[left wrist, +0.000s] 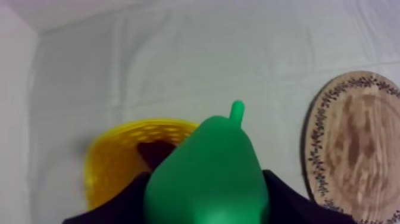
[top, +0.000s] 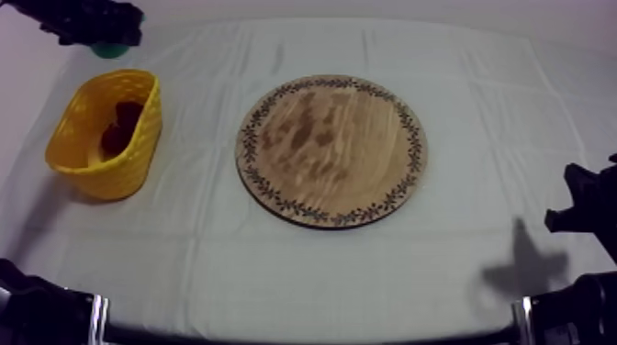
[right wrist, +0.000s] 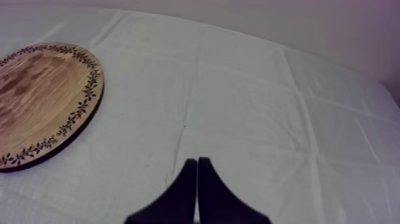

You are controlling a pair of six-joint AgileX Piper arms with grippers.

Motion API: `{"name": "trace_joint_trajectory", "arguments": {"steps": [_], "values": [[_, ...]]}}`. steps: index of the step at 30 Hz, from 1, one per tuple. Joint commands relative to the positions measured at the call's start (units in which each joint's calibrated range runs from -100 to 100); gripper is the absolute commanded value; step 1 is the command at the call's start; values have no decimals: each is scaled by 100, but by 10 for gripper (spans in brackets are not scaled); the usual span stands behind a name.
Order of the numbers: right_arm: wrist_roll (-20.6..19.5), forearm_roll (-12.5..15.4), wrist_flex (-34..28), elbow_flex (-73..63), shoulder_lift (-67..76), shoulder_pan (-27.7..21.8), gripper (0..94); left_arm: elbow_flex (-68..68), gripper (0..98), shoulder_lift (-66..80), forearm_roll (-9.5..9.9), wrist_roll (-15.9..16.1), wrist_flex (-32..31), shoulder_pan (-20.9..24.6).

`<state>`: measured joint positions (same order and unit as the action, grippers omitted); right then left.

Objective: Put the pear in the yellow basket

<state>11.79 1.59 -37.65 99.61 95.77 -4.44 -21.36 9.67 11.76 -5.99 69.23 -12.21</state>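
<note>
left hand (left wrist: 205,205) grips the pear (left wrist: 208,161) near the yellow basket (left wrist: 110,167); right hand (right wrist: 197,164) closed, empty.

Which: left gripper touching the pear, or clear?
Touching. In the left wrist view the left gripper is shut on the pear, black fingers against both its sides.
</note>
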Motion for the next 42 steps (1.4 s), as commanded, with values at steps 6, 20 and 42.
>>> {"name": "trace_joint_trajectory", "arguments": {"steps": [6, 20, 42], "values": [[0, 0, -1, 5, -1, -1, 5, -78, 516, 43, 110, 114, -23, 537], [2, 0, -1, 5, -1, -1, 5, -1213, 484, -290, 96, 59, -150, 609], [0, 0, -1, 5, -1, -1, 5, -1597, 769, -635, 180, -131, -412, 656]]}}
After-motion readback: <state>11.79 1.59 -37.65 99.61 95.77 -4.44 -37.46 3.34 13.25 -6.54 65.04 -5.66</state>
